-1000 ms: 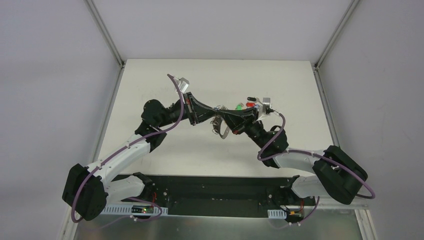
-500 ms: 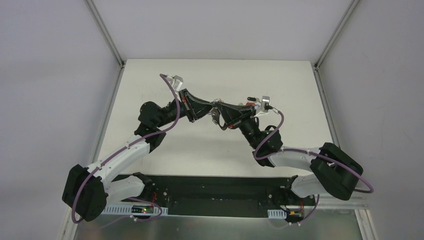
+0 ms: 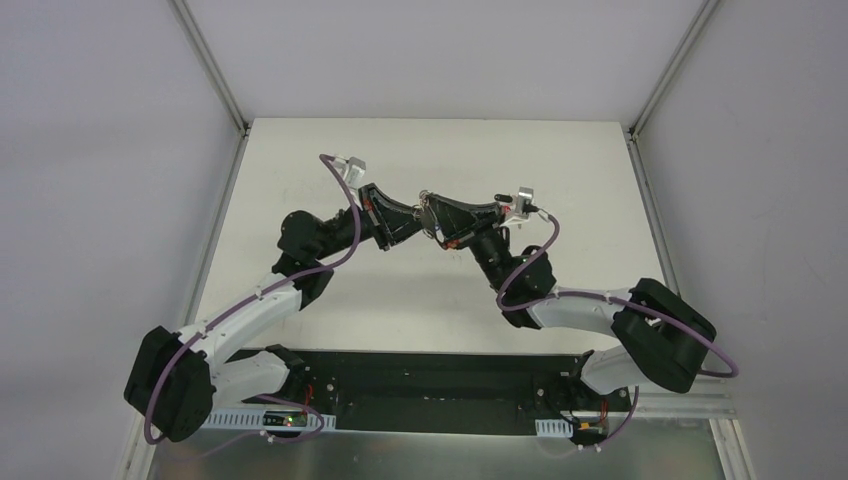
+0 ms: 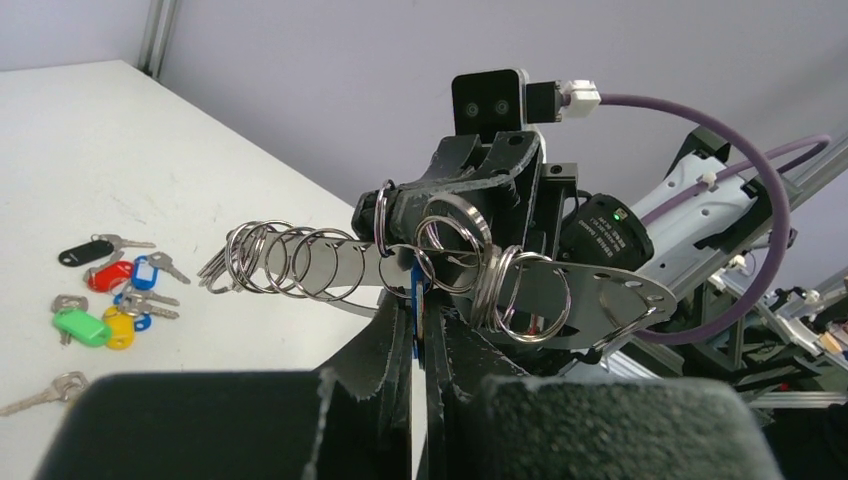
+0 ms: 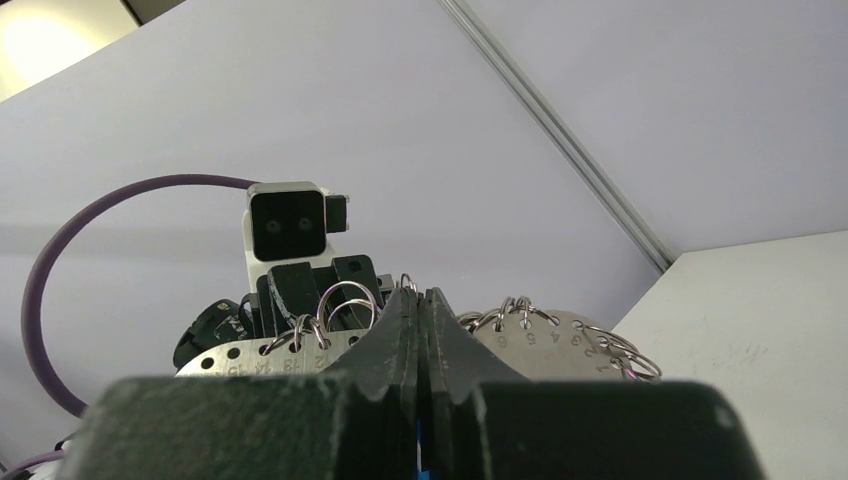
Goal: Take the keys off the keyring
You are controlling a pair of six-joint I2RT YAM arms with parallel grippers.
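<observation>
The keyring (image 4: 600, 292) is a flat grey metal oval plate with numbered holes and several split rings (image 4: 290, 262) along its edge, held in the air. My right gripper (image 5: 420, 300) is shut on the plate's (image 5: 560, 342) middle. It shows in the left wrist view (image 4: 470, 195) behind the plate. My left gripper (image 4: 420, 312) is shut on a thin blue-headed key (image 4: 415, 295) hanging from a ring at the plate's middle. In the top view both grippers, left (image 3: 418, 216) and right (image 3: 434, 210), meet tip to tip above the table's middle.
Loose keys lie on the white table (image 4: 90, 150) in the left wrist view: black tag (image 4: 78, 252), red tag (image 4: 108, 276), blue tag (image 4: 143, 272), green tag (image 4: 80, 326), yellow tag (image 4: 120, 328), a plain key (image 4: 45, 393). Grey walls ring the table.
The right gripper and the keyring have moved together a little up and towards the table's back; the left gripper has barely moved. The right arm now hides the loose coloured keys in the top view.
</observation>
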